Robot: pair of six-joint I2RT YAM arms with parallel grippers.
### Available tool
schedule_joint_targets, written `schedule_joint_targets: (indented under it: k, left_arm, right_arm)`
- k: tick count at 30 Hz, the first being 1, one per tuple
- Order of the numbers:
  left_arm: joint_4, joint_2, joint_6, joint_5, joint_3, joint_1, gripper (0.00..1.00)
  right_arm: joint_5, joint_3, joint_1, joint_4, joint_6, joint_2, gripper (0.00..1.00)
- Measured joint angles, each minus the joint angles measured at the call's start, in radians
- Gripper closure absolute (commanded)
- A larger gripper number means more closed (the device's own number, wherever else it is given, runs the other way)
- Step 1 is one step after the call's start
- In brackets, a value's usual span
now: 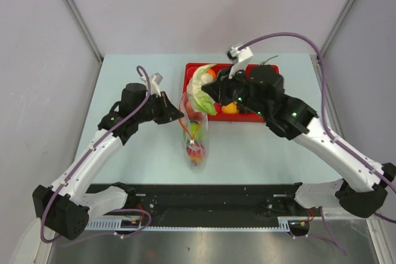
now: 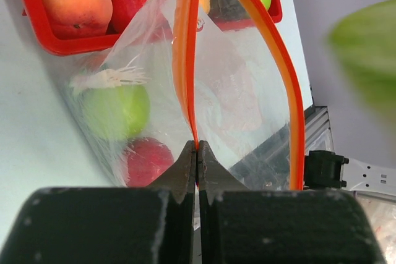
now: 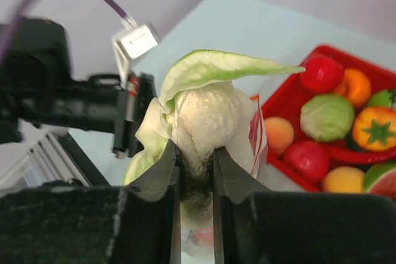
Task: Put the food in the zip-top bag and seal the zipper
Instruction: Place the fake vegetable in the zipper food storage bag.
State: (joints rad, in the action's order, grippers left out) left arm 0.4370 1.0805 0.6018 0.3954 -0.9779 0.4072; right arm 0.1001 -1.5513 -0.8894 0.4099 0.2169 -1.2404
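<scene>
Loading step: the left gripper (image 2: 197,151) pinches the thin orange-red zipper strip (image 2: 184,60), holding the clear crinkly plastic bag (image 2: 238,97) open (a green toy apple (image 2: 116,110) lies inside). The right gripper (image 3: 197,162), clamped on the pale leafy toy cauliflower (image 3: 207,115) over the mouth, should next lower and release.

clear bag (image 2: 241,103), orange zipper (image 2: 184,60); pale cauliflower (image 3: 207,122), green leaves (image 3: 216,69); green apple (image 2: 117,110); red tray (image 2: 38,26); light blue table (image 1: 247,153).

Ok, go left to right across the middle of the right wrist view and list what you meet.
left gripper, pinching the zipper → cauliflower, clamped in the right gripper → peach-coloured fruit → green cabbage → orange fruit with a green star top
</scene>
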Motion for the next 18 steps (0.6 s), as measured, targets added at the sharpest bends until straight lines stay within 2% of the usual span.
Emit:
schedule_joint_targets:
  k: [8,17,18]
  left_arm:
    - [-0.001,0.0,-0.001,0.0,-0.015,0.01,1.0]
    - [0.0,-0.018,-0.01,-0.002,-0.025,0.023,1.0]
    - [0.0,-0.018,-0.01,-0.001,-0.027,0.024,1.0]
  right_arm:
    - [-0.014,0.08,-0.014,0.049,0.069,-0.167,1.0]
    - [0.035,0.084,-0.023,0.094,0.08,-0.214,1.0]
    - [0.044,0.089,-0.027,0.094,0.077,-0.218,0.96]
